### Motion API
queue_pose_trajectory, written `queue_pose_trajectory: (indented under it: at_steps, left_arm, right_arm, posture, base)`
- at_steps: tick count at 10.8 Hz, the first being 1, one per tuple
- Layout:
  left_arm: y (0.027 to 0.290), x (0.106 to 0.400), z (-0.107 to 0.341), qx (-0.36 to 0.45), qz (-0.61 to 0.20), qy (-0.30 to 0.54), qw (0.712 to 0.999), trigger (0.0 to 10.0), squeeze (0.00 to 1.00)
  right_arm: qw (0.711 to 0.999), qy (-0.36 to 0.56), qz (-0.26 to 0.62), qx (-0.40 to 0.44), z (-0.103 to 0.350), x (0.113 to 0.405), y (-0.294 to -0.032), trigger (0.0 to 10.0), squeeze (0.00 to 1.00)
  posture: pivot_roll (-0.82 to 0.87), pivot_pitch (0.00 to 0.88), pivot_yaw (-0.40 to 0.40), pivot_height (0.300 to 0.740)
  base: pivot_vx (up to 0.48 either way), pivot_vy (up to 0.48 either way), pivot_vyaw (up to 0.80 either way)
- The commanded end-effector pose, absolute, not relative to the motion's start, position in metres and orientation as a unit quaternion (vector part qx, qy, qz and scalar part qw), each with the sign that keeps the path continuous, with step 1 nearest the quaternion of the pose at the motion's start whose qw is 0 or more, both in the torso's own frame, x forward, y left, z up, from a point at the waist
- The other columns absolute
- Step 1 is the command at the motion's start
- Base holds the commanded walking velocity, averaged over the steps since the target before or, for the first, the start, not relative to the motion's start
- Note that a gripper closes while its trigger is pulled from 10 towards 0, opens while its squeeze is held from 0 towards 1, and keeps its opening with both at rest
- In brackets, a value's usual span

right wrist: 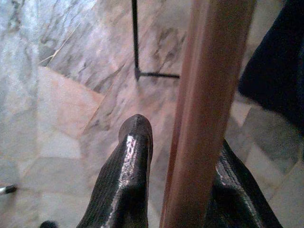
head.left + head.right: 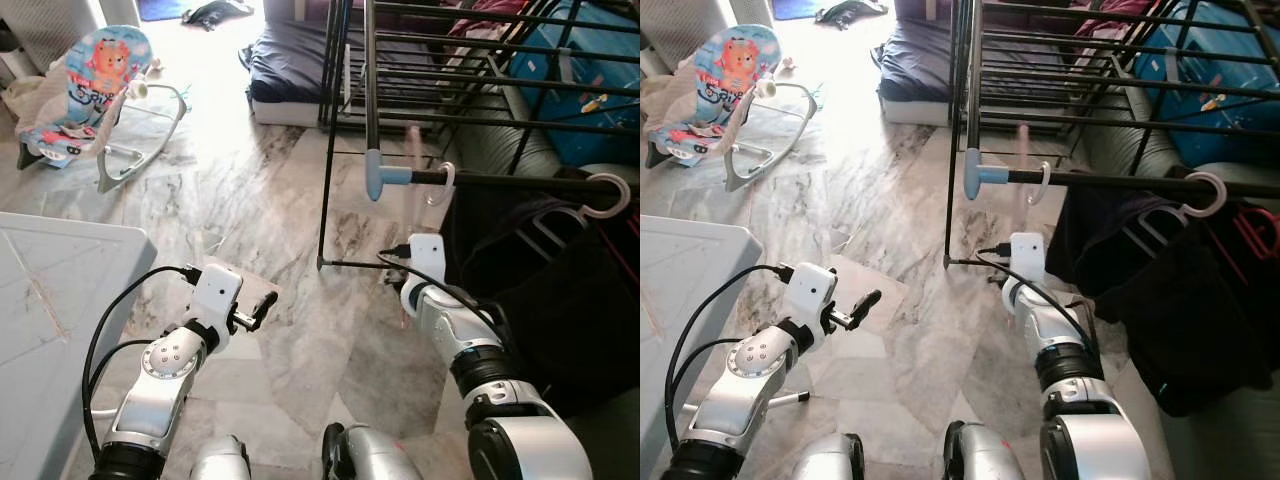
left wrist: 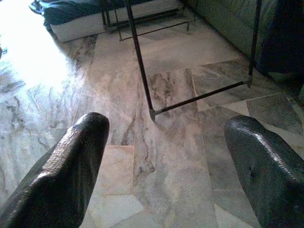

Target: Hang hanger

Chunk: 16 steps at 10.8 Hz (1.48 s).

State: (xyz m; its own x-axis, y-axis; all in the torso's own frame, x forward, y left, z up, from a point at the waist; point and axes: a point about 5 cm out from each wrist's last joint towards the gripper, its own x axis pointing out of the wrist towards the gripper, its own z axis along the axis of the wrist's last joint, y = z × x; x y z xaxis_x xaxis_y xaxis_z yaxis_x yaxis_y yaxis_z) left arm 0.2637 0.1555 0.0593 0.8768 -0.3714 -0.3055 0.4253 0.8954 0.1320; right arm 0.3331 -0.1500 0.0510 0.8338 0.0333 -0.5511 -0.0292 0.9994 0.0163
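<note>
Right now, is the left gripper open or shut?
Open. The left gripper has its two black fingers spread wide apart in the left wrist view, with bare marble floor between them and nothing held.

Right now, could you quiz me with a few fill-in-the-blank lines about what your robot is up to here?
1. The right pincer grips a pink ____.
2. The rack's rail ends in a ____ cap.
3. The left pincer is open and holds ____.
4. The floor is made of ____ tiles.

Missing words: hanger; blue; nothing; marble
</note>
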Motion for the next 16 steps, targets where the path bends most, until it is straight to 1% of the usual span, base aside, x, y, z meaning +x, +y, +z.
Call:
queue_pose_trajectory:
  at_steps: [1, 3, 4, 5, 6, 9, 11, 13, 14, 16]
  left_arm:
    - [0.158, 0.262, 0.056, 0.098, -0.2, 0.147, 0.964, 10.0, 0.0]
    - [0.161, 0.26, 0.055, 0.099, -0.196, 0.147, 0.964, 10.0, 0.0]
    - [0.159, 0.26, 0.057, 0.091, -0.197, 0.138, 0.966, 10.0, 0.0]
    - [0.157, 0.26, 0.058, 0.088, -0.199, 0.135, 0.967, 10.0, 0.0]
    - [0.157, 0.259, 0.057, 0.083, -0.196, 0.133, 0.968, 10.0, 0.0]
    - [0.159, 0.26, 0.059, 0.084, -0.191, 0.127, 0.97, 10.0, 0.0]
    - [0.159, 0.261, 0.059, 0.087, -0.192, 0.125, 0.969, 10.0, 0.0]
    - [0.159, 0.262, 0.059, 0.09, -0.189, 0.124, 0.97, 10.0, 0.0]
    - [0.16, 0.26, 0.059, 0.089, -0.187, 0.123, 0.97, 10.0, 0.0]
    - [0.159, 0.26, 0.058, 0.086, -0.19, 0.124, 0.97, 10.0, 0.0]
  right_arm:
    - [0.962, 0.272, 0.003, -0.007, 0.054, 0.332, -0.158, 10.0, 1.0]
    - [0.966, 0.256, -0.004, -0.03, 0.051, 0.321, -0.165, 10.0, 1.0]
    - [0.976, 0.212, -0.012, -0.046, 0.058, 0.314, -0.169, 10.0, 1.0]
    - [0.98, 0.193, -0.021, -0.051, 0.06, 0.31, -0.172, 10.0, 1.0]
    - [0.984, 0.169, -0.042, -0.036, 0.065, 0.304, -0.175, 10.0, 1.0]
    - [0.988, 0.141, -0.025, -0.056, 0.069, 0.288, -0.172, 10.0, 1.0]
    - [0.989, 0.131, -0.024, -0.065, 0.072, 0.286, -0.174, 10.0, 1.0]
    - [0.991, 0.097, -0.028, -0.089, 0.083, 0.285, -0.177, 10.0, 1.0]
    - [0.992, 0.073, -0.031, -0.096, 0.088, 0.283, -0.176, 10.0, 1.0]
    - [0.993, 0.06, -0.028, -0.102, 0.092, 0.282, -0.173, 10.0, 1.0]
  posture:
    - [0.01, 0.108, -0.076, 0.74]
    - [0.0, 0.104, -0.073, 0.74]
    - [0.0, 0.097, -0.067, 0.74]
    - [-0.01, 0.095, -0.065, 0.74]
    - [-0.01, 0.093, -0.062, 0.74]
    - [-0.02, 0.094, -0.067, 0.74]
    - [-0.01, 0.093, -0.067, 0.74]
    - [-0.01, 0.09, -0.069, 0.74]
    - [-0.01, 0.09, -0.069, 0.74]
    - [-0.01, 0.086, -0.068, 0.74]
  base:
    - [0.0, 0.0, 0.0]
    - [0.0, 0.0, 0.0]
    - [0.0, 0.0, 0.0]
    - [0.0, 0.0, 0.0]
    - [0.0, 0.0, 0.0]
    - [0.0, 0.0, 0.0]
    - [0.0, 0.0, 0.0]
    - [0.0, 0.0, 0.0]
    - [0.0, 0.0, 0.0]
    - [0.0, 0.0, 0.0]
